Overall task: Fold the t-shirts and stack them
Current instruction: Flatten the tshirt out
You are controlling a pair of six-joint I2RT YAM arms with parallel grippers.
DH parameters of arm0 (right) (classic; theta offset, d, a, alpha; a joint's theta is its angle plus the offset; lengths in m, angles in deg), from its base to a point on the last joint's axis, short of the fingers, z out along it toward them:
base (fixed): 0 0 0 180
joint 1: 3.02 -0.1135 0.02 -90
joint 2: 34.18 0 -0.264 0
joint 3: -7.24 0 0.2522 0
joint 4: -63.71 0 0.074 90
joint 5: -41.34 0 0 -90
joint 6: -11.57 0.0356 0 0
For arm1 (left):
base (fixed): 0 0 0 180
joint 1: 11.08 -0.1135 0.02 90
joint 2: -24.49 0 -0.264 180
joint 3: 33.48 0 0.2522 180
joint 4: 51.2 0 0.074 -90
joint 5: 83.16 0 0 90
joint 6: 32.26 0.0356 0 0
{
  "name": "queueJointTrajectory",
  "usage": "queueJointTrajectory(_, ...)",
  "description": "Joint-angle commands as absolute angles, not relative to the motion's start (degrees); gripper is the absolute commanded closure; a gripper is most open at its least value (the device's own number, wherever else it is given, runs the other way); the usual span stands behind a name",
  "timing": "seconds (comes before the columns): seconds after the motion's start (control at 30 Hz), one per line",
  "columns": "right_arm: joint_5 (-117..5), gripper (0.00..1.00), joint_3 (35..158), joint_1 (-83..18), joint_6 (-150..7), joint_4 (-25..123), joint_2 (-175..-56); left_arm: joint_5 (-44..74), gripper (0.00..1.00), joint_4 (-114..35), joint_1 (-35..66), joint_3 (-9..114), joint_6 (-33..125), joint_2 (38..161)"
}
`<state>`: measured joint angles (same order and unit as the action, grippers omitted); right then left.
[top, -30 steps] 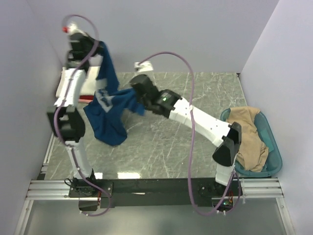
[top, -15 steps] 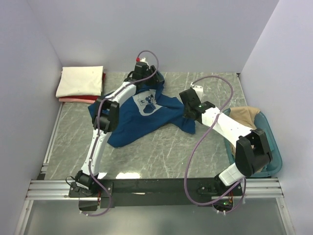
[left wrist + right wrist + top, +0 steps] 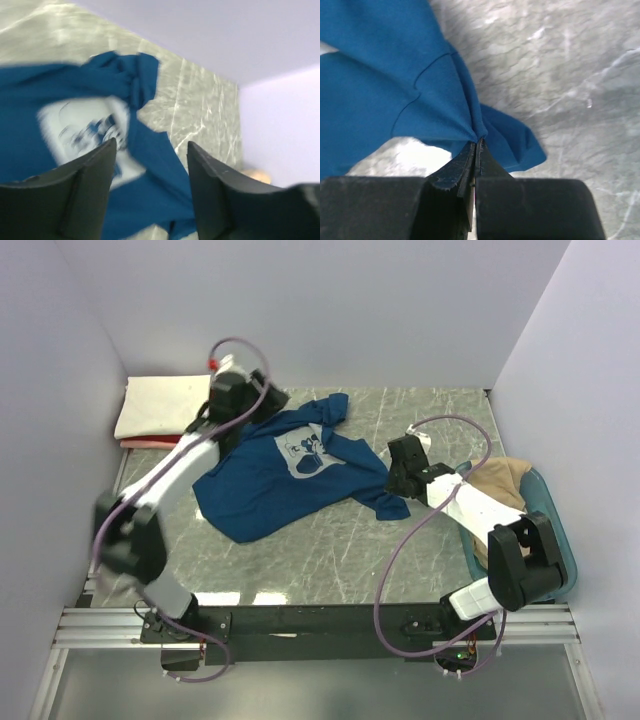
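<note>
The dark blue t-shirt (image 3: pixel 262 485) lies spread on the table, its pale cartoon print (image 3: pixel 302 452) facing up and one sleeve bunched at the far edge. My left gripper (image 3: pixel 255 410) hovers open over the shirt's far left corner. In the left wrist view its jaws (image 3: pixel 150 175) stand apart with nothing between them, and the blue t-shirt (image 3: pixel 155 155) lies below. At the near right corner, my right gripper (image 3: pixel 393 488) is shut on the cloth. The right wrist view shows the jaws (image 3: pixel 476 146) pinching a gathered fold of the blue t-shirt (image 3: pixel 395 65).
A folded cream t-shirt (image 3: pixel 163 405) lies on a red/pink one (image 3: pixel 150 443) at the back left corner. A tan t-shirt (image 3: pixel 505 502) is heaped in the teal tub (image 3: pixel 562 545) at the right edge. Grey walls close in three sides.
The blue t-shirt went from hanging between the grippers to lying spread on the table. My left gripper opened, let go and drew back to the left. The right gripper kept its grip.
</note>
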<state>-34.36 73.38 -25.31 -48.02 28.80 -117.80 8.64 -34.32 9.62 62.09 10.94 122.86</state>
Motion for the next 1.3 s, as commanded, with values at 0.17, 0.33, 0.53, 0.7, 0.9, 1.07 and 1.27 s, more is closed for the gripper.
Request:
queueJointTrajectory(0.17, -41.36, 1.00, 71.63, -25.35, -46.79, 34.39, -113.55, -17.92, 0.45, -18.91, 9.83, 30.68, -5.35, 98.60)
queueJointTrajectory(0.33, -43.99, 1.00, 70.92, -25.43, -46.79, 35.45, -113.20, -21.63, 0.45, -11.96, 9.83, 20.99, -13.17, 90.86)
queueJointTrajectory(0.53, -45.41, 1.00, 69.87, -25.43, -46.79, 35.80, -111.80, -21.20, 0.43, -11.07, 9.83, 12.38, -16.35, 85.23)
queueJointTrajectory(0.7, -45.67, 1.00, 69.34, -25.43, -46.62, 35.71, -110.74, -20.23, 0.43, -12.03, 9.83, 8.15, -18.81, 82.50)
queueJointTrajectory(0.9, -45.41, 1.00, 68.72, -25.35, -46.44, 35.54, -109.51, -19.18, 0.43, -13.79, 9.92, 6.74, -19.34, 84.34)
queueJointTrajectory(1.07, -45.15, 1.00, 68.72, -25.35, -46.44, 35.19, -109.15, -20.67, 0.44, -17.30, 9.92, 7.97, -16.80, 87.94)
queueJointTrajectory(1.27, -43.92, 1.00, 69.51, -25.35, -46.70, 33.61, -107.66, -23.04, 0.88, -17.22, 9.83, 11.04, -12.93, 89.36)
